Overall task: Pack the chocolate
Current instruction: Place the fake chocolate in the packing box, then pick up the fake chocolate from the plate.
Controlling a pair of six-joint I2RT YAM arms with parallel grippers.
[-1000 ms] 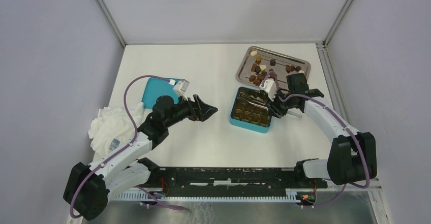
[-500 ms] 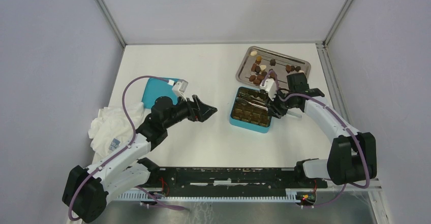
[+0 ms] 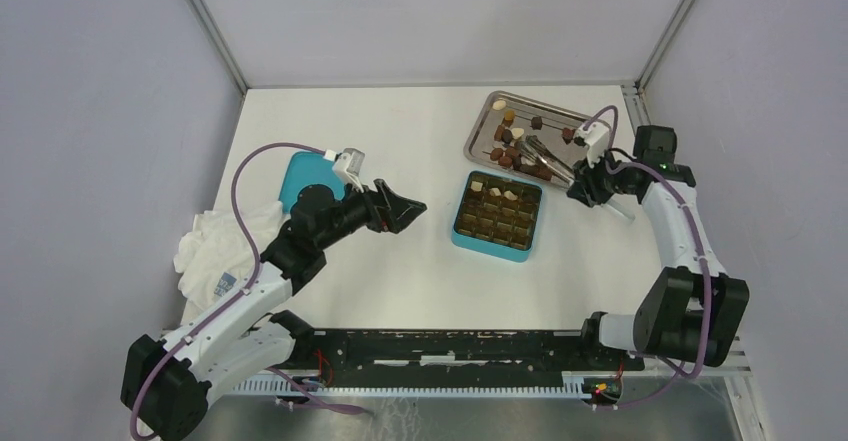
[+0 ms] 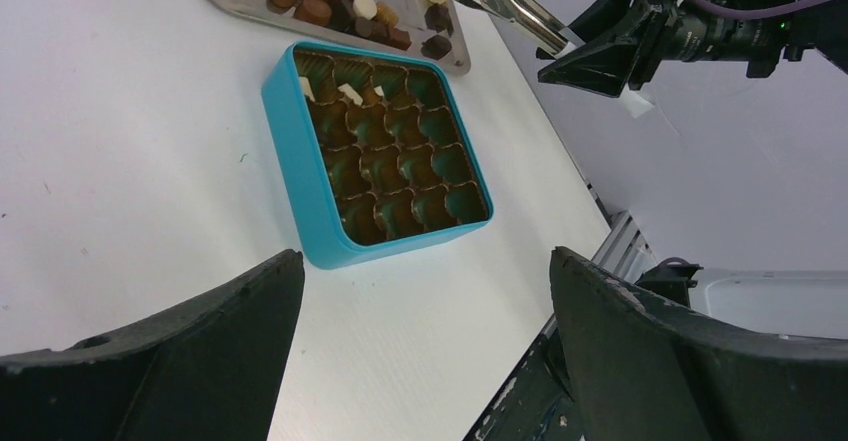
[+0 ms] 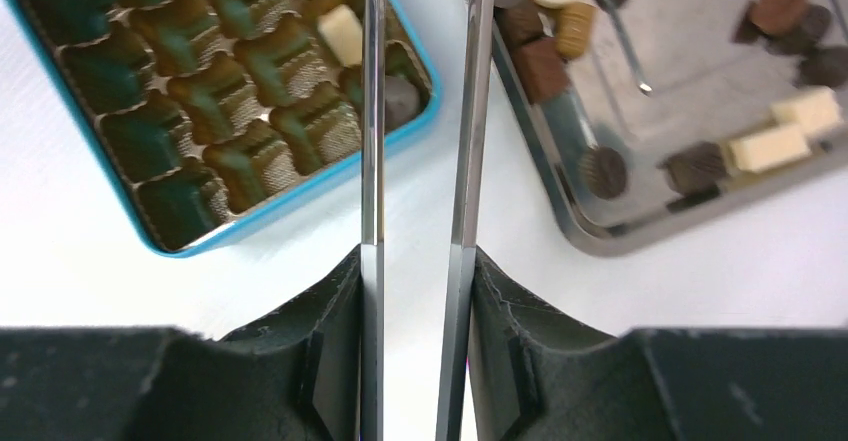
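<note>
progress: early. At least 3 of the 16 cells in the brown insert (image 4: pixel 385 166) are filled, and most of the packing is left to do.
white cloth (image 3: pixel 215 246): crumpled, well to the left of the left gripper (image 3: pixel 409 206), back toward its arm's base.
teal lid (image 3: pixel 303 176): flat on the table beside the left arm's wrist, partly hidden by it.
left gripper: jaws spread wide and empty, hovering, aimed at the box to its right and apart from it.
teal box (image 3: pixel 488 250): between the 2 grippers. It holds 3 cream pieces of chocolate (image 5: pixel 342 33) and 1 dark piece in the row nearest the tray; the other cells look bare.
metal tray (image 3: pixel 482 121): just beyond the box, left of the right gripper (image 3: pixel 580 183). It holds the bulk of the chocolate, loose, in dark, brown and cream.
tweezers (image 3: pixel 548 157): tips over the tray among the pieces; I cannot tell whether they pinch 1.
right gripper: partly closed, clamped on the tweezers' handle end.
</note>
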